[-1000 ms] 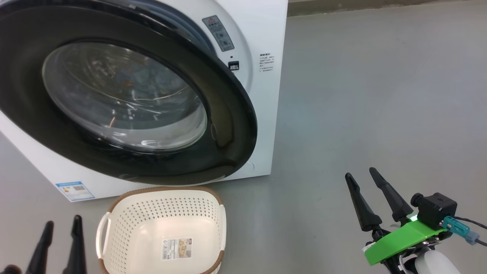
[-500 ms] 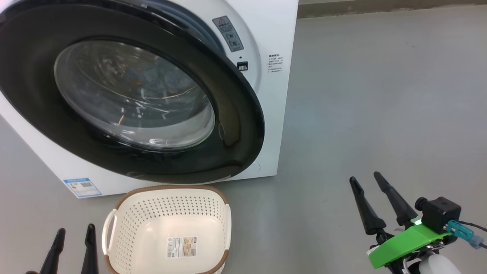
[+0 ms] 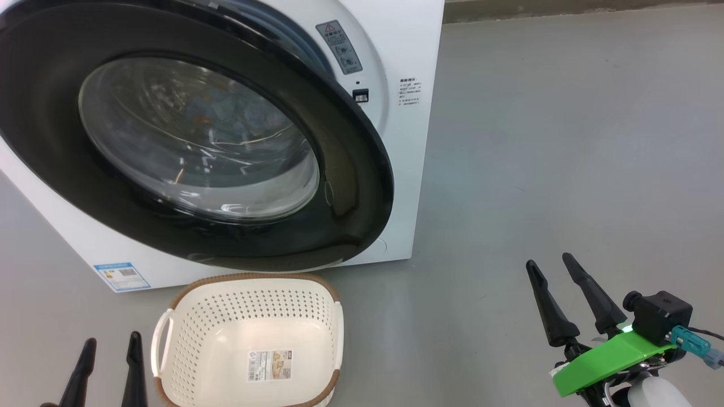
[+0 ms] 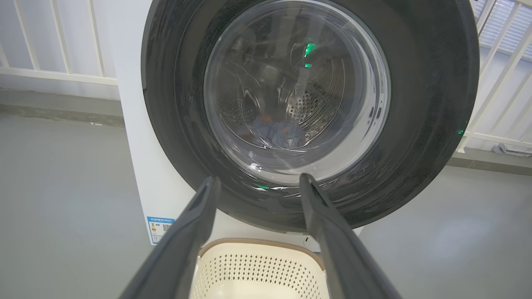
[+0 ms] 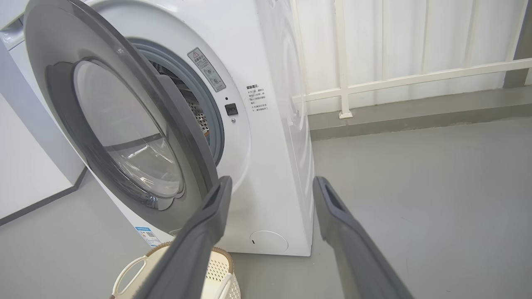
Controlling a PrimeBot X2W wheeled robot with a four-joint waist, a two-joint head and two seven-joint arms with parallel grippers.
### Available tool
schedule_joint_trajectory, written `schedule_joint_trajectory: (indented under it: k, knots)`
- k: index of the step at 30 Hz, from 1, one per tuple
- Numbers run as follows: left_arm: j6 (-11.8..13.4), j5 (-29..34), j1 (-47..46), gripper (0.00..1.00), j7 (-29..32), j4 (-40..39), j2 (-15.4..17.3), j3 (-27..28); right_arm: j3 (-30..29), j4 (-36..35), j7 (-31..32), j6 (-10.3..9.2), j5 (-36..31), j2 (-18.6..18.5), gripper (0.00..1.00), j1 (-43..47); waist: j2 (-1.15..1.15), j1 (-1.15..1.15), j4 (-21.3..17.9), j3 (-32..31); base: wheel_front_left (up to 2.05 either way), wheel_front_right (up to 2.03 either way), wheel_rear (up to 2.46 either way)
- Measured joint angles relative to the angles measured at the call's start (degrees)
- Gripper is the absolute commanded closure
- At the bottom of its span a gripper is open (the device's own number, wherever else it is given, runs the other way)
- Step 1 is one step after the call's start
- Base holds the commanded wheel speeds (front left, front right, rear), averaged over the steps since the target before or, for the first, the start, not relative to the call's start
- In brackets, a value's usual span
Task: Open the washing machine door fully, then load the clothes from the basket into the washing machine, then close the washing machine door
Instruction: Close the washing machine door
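Closing looks due | cream perforated plastic basket (image 3: 249,278) empty, blue printed clothes (image 4: 276,131) inside | glossy black-rimmed round door (image 3: 350,186) ajar | left fingers (image 3: 134,367), right fingers (image 3: 547,308) wide apart, empty | next: push rim shut

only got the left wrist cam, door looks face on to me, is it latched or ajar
observer: Ajar. In the right wrist view the washing machine door stands swung away from the front of the washing machine, and the grey gasket shows in the gap.
operator: i only see the far edge of the basket, anything in it
observer: No. The head view shows the basket empty, with just a label sticker on its bottom.
operator: where's the right gripper
observer: In the head view the right gripper is open over the floor, off to the right of the machine, holding nothing.
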Motion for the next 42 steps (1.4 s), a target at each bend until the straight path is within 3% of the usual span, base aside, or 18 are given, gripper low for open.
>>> schedule_joint_trajectory:
  k: [42]
  knots:
    - [-0.66,1.99,-0.03,0.00,-0.01,0.02,-1.49,0.92,0.21,-0.01,0.00,0.00,0.00,-0.41,0.00,-0.08,0.00,0.00,1.11,-0.12,0.00,0.00,0.00]
